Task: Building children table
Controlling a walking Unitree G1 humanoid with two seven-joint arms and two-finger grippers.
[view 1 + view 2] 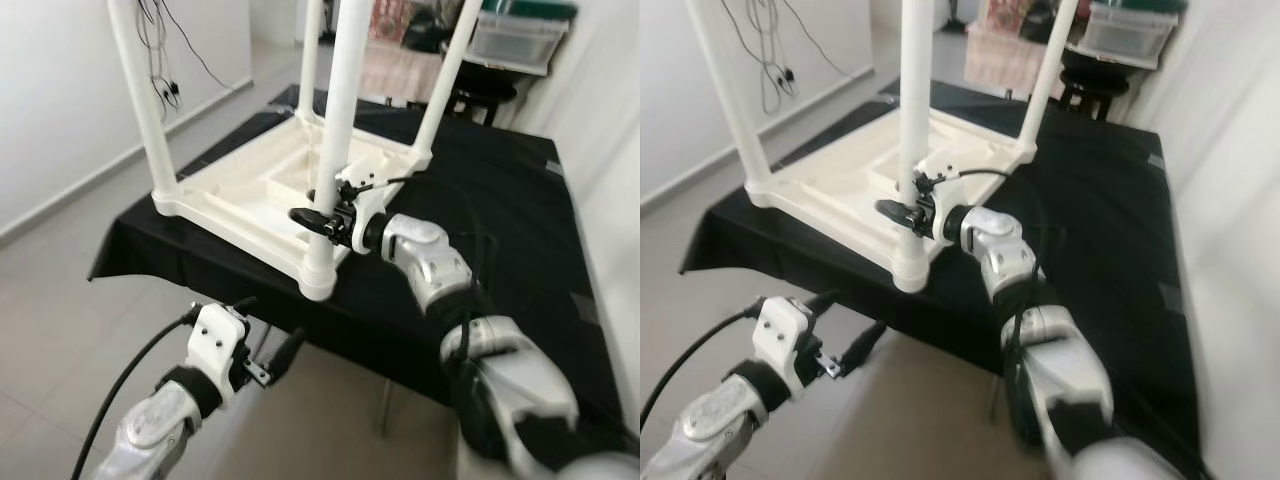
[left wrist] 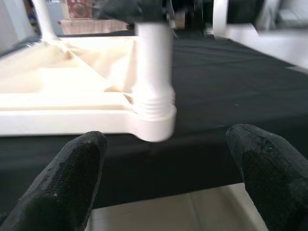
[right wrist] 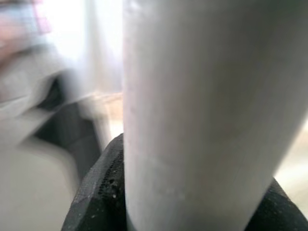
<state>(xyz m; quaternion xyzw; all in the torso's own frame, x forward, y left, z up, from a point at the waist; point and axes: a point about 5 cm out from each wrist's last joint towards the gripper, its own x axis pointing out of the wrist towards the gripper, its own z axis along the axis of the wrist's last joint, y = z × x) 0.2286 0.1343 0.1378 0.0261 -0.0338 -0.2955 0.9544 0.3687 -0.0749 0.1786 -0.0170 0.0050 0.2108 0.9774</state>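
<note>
- left gripper (image 1: 272, 352): nearest item, held above table height in front of the black table's near edge, over the floor. two long black fingers (image 2: 72, 178) spread apart, nothing between them. textured, rubbery-looking pads. a black cable runs back along the silver arm.
- right gripper (image 1: 318, 221): reached across the cloth to the near corner leg. its black fingers are closed around that leg, a little above the socket. the wrist view looks straight at the pale round shaft pressed between the pads.
- leg (image 1: 338, 120): white plastic tube, smooth, slightly glossy. long axis upright, perhaps a touch tilted. it stands in the collar at the near corner; whether it is fully seated, i cannot tell.
- collar (image 2: 153, 113): ribbed ring at the foot of the leg, moulded into the frame corner.
- tabletop (image 1: 250, 195): cream plastic, lying upside down on the cloth, ribbed and recessed underside facing up. three more white legs rise from its other corners.
- key relation: the gripped leg lies directly ahead of the open left gripper, beyond the table edge. the right arm is already on it; the left is near but apart. by my judgement the next move is pressing or twisting the leg along its upright axis.
- black table (image 1: 500, 200): draped in matt black cloth, hanging at the near edge.
- floor (image 1: 60, 300): pale tiles.
- wall (image 1: 60, 80): white, with dark cables hanging against it.
</note>
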